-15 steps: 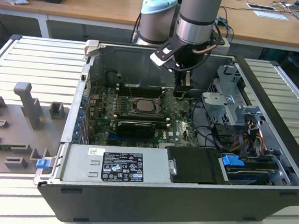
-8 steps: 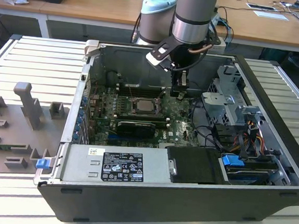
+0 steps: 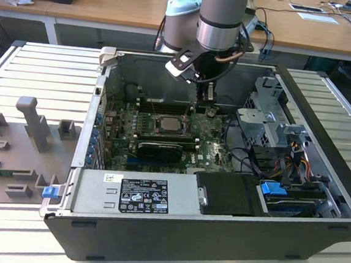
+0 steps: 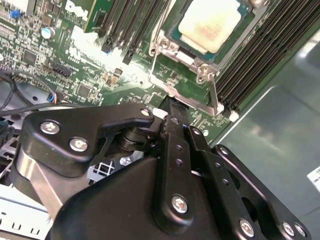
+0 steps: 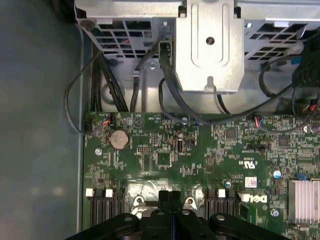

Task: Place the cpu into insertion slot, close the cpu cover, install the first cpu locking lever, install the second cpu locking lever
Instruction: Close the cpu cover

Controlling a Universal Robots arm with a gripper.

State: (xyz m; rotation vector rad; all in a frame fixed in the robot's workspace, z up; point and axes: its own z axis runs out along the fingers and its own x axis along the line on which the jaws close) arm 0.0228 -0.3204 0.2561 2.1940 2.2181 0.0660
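Note:
The cpu (image 4: 210, 22) shows its pale beige face, lying flat in the socket on the green motherboard (image 4: 75, 75). It also appears in the exterior view as a pale square cpu (image 3: 167, 124) mid-board. The silvery cpu cover (image 4: 182, 55) frames the chip and looks flat around it. A thin metal locking lever (image 4: 215, 95) runs along the socket's edge. My gripper (image 4: 170, 107) is shut, fingertips pressed together with nothing seen between them, its tip just off the socket's edge near that lever. In the exterior view my gripper (image 3: 205, 109) hangs low, just to the socket's right. Over the board, the gripper (image 5: 170, 194) shows both black fingers touching.
A long black expansion card (image 3: 158, 148) lies in front of the socket, and a power supply (image 3: 133, 192) fills the case front. The metal drive cage (image 3: 268, 124) with cables stands at the exterior view's right. Black memory slots (image 4: 260, 55) flank the socket. Grey fixtures (image 3: 32, 119) sit outside the case.

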